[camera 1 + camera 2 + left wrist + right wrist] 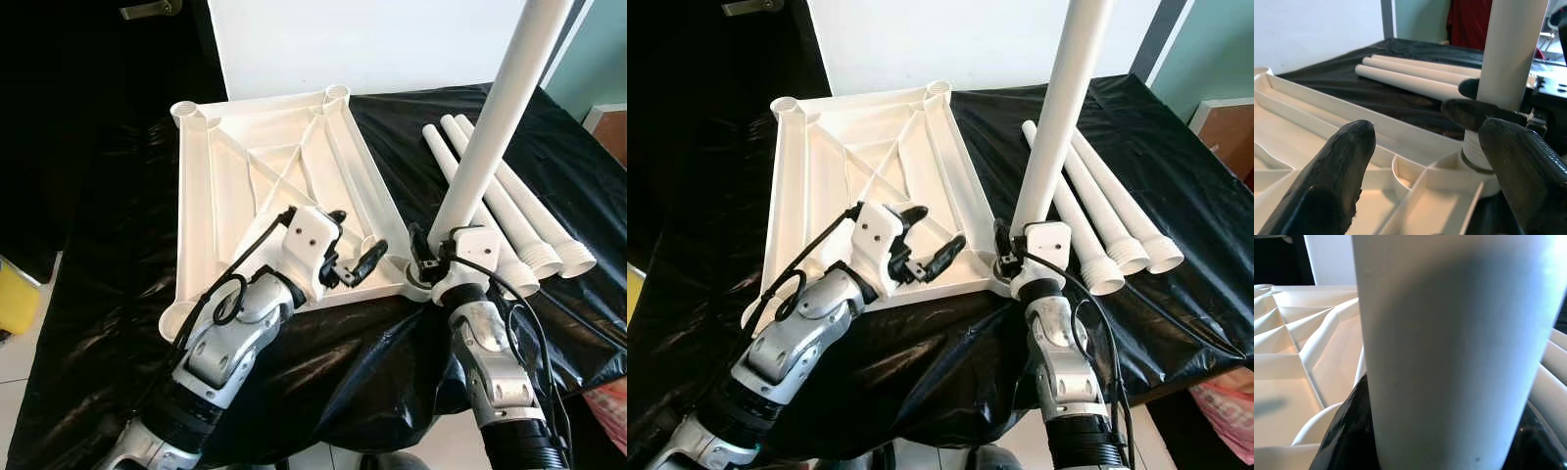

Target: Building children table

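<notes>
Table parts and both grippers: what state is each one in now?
Tabletop: upside down on the black cloth, ribs facing up.
Standing leg: upright in the near right corner socket.
Three spare legs: lying side by side.
Right gripper: shut on the standing leg.
Left gripper: open above the tabletop.

Silver jointed arms, black looping cables, white wrist housings, black-fingered pincers.

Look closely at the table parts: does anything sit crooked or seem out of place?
Yes. The table leg held by the right hand at the tabletop's near right corner socket leans away from the panel instead of standing square. Three spare legs lie neatly side by side on the black cloth.
</notes>
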### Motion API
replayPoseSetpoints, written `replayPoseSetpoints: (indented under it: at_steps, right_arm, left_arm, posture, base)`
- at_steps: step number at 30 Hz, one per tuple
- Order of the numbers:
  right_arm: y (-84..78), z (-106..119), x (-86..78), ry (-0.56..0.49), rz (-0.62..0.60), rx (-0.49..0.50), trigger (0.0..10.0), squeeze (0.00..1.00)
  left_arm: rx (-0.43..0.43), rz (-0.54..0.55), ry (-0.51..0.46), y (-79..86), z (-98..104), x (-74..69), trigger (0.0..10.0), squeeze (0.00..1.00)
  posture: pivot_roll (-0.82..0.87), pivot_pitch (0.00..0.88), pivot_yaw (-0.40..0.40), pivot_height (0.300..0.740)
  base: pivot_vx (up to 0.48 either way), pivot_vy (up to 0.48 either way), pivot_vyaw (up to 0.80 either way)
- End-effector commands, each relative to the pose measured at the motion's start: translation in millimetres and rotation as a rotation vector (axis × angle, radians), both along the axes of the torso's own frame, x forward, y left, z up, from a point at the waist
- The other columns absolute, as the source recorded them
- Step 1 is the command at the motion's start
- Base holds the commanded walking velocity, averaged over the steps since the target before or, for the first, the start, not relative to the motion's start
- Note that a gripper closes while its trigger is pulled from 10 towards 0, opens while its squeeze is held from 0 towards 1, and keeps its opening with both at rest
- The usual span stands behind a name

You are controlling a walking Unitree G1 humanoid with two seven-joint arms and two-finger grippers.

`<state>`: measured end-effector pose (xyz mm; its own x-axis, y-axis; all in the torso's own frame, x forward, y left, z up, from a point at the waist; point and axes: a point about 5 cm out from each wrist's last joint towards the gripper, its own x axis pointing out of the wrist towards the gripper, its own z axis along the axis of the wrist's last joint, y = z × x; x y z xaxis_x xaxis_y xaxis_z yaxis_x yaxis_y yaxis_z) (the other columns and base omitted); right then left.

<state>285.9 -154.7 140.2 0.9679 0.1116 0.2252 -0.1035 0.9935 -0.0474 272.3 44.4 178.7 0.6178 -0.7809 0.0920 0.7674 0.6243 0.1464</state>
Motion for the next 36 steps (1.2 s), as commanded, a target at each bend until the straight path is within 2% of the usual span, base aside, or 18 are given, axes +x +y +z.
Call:
replayPoseSetpoints:
  at_steps: [1,11,22,29,32,36]
  right_arm:
    - [2.3,-6,-3.0,0.016,0.018,0.004,10.0,0.00]
    - [3.8,-24,-8.1,0.013,0.057,0.003,10.0,0.00]
    - [6.3,-29,-7.0,-0.019,0.102,-0.018,10.0,0.00]
    - [7.8,-43,-11.0,-0.028,0.161,-0.104,10.0,0.00]
    - [6.9,-46,-11.4,-0.022,0.163,-0.102,10.0,0.00]
    - [3.1,-52,-9.7,0.013,0.147,-0.042,10.0,0.00]
  left_arm:
    - [0.070,-0.336,0.011,-10.4,-4,-18.8,10.0,0.00]
    - [0.092,-0.340,0.013,-10.0,-6,-19.8,10.0,0.00]
    - [0.099,-0.336,0.015,-9.0,-4,-18.6,10.0,0.00]
    - [0.102,-0.327,0.007,-6.4,-1,-16.9,10.0,0.00]
    - [0.103,-0.327,0.005,-5.9,-1,-16.8,10.0,0.00]
    - [0.105,-0.327,0.004,-5.2,0,-16.3,10.0,0.00]
  posture:
    - [-0.04,0.094,-0.006,0.740]
    - [-0.03,0.110,0.004,0.740]
    - [-0.03,0.121,0.012,0.740]
    - [-0.02,0.124,0.021,0.740]
    - [-0.02,0.125,0.022,0.740]
    - [-0.02,0.126,0.026,0.740]
  base:
    - [0.000,0.000,0.00]
    - [0.000,0.000,0.00]
    - [0.000,0.000,0.00]
    - [0.000,0.000,0.00]
    - [0.000,0.000,0.00]
    - [0.000,0.000,0.00]
